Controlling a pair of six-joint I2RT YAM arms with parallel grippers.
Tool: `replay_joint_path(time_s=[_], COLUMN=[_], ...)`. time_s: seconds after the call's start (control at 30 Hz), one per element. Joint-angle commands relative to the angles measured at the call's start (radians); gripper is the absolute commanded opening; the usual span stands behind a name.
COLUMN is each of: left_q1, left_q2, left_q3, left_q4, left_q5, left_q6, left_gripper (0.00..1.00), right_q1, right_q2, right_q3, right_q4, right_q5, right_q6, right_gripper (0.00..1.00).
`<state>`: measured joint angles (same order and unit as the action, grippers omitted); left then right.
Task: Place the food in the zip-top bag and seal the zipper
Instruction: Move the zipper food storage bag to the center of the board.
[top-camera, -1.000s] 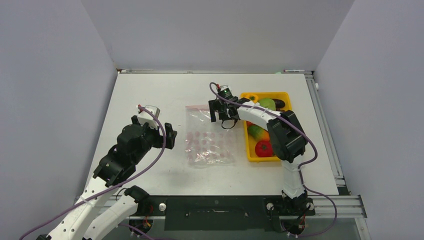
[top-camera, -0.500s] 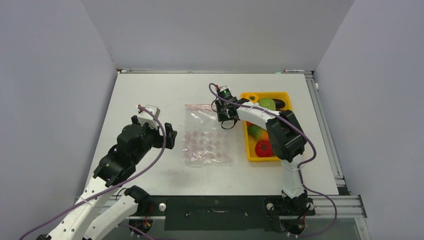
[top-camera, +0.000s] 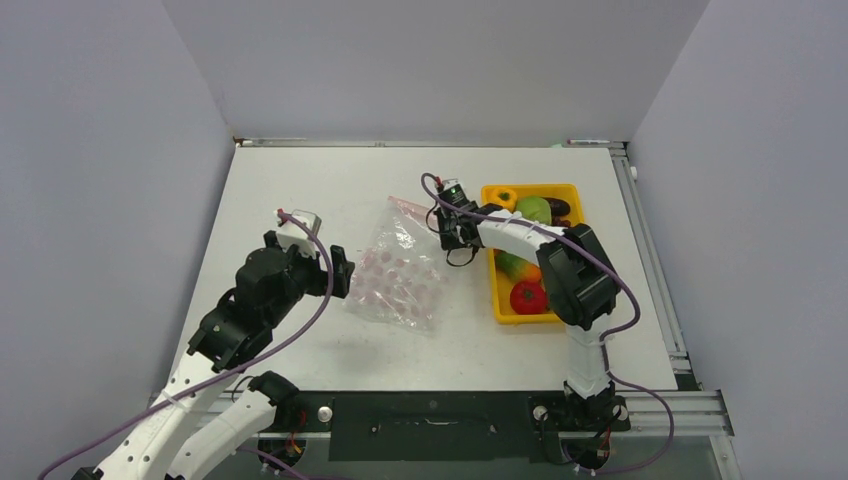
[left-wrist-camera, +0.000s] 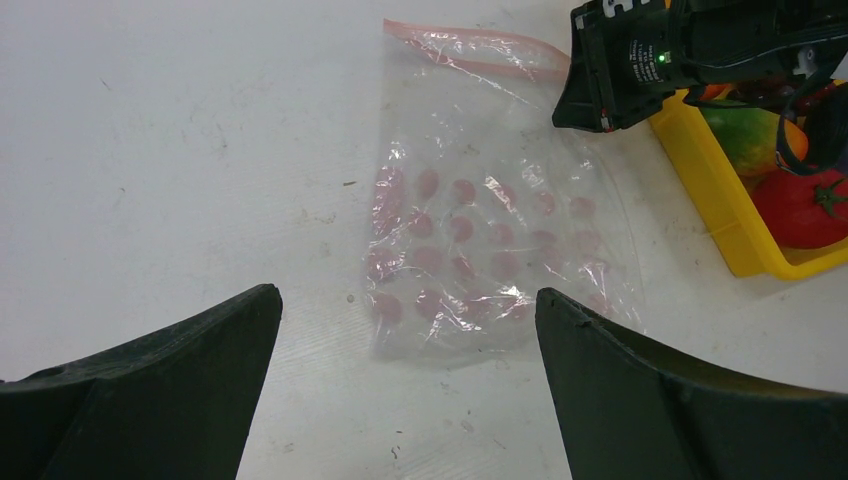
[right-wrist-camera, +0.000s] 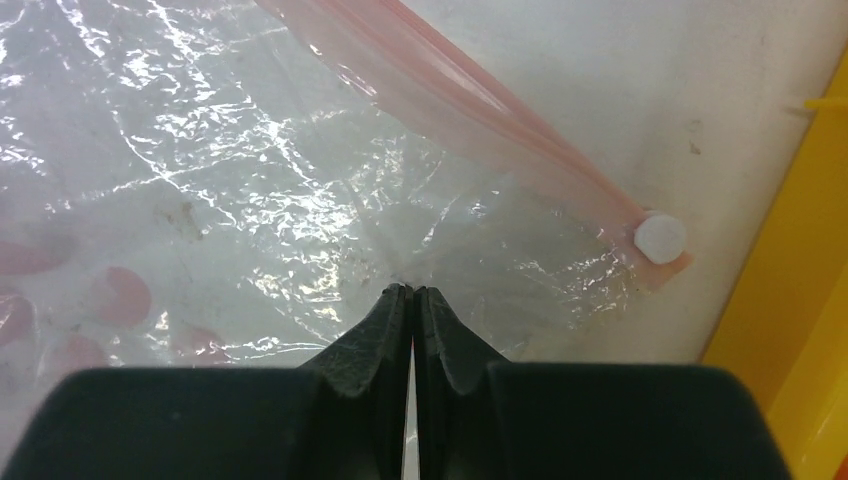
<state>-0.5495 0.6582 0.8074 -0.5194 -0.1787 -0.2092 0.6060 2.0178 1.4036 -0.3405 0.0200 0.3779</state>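
**Item:** zip-top bag (top-camera: 392, 278).
**Location:** laid askew on the table (top-camera: 300, 180), between the left gripper (top-camera: 341, 271) and the yellow tray (top-camera: 530, 187), with its mouth pointed toward the far edge.
**Material:** thin clear film, crinkled and printed with pink dots. It is judged very light, limp and slippery, and likely to slide or fold rather than resist a pull. The zipper (right-wrist-camera: 470, 100), a pinkish-red strip, is judged the stiffest part and the best hold for opening. A white slider tab (right-wrist-camera: 660, 238) is seen at its end nearest the tray.

**Holds:** the right gripper (right-wrist-camera: 411, 292) is closed tight. A pucker of film is pinched between its tips just below the zipper, near the tray-side corner. The left gripper is spread wide with nothing in it, just off the bag's left edge.

**Item:** food (top-camera: 527, 296).
**Location:** all in the yellow tray, none in the bag. A red round piece, a green piece (top-camera: 535, 208), a yellow-orange pepper (top-camera: 503, 195) and a dark eggplant (top-camera: 561, 207) are made out. These are judged rigid, smooth, light toys, best taken across the middle.

**Not determined:**
- Whether the mouth is open or pressed shut cannot be told.
- Whether one layer of film or both is pinched cannot be told.
- A grape bunch cannot be picked out.
- The tray's middle is covered by the right arm in the overhead view.
- The tray is cut off at the frame edge in the left wrist view.
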Motion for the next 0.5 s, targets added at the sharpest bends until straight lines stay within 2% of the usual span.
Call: replay_joint_path(time_s=[0.0, 0.47], left_q1=[0.005, 0.005], left_q2=[0.013, 0.139], left_q3=[0.033, 0.134], left_q4=[0.037, 0.025], left_q5=[0.017, 0.065], left_q6=[-0.014, -0.175], left_gripper=[0.96, 0.96], right_q1=[0.026, 0.102], right_q2=[-0.128, -0.344], right_q3=[-0.055, -0.292], right_q4=[0.058, 0.163], right_q5=[0.032, 0.147], right_q6=[0.049, 0.150], right_gripper=[0.05, 0.05])
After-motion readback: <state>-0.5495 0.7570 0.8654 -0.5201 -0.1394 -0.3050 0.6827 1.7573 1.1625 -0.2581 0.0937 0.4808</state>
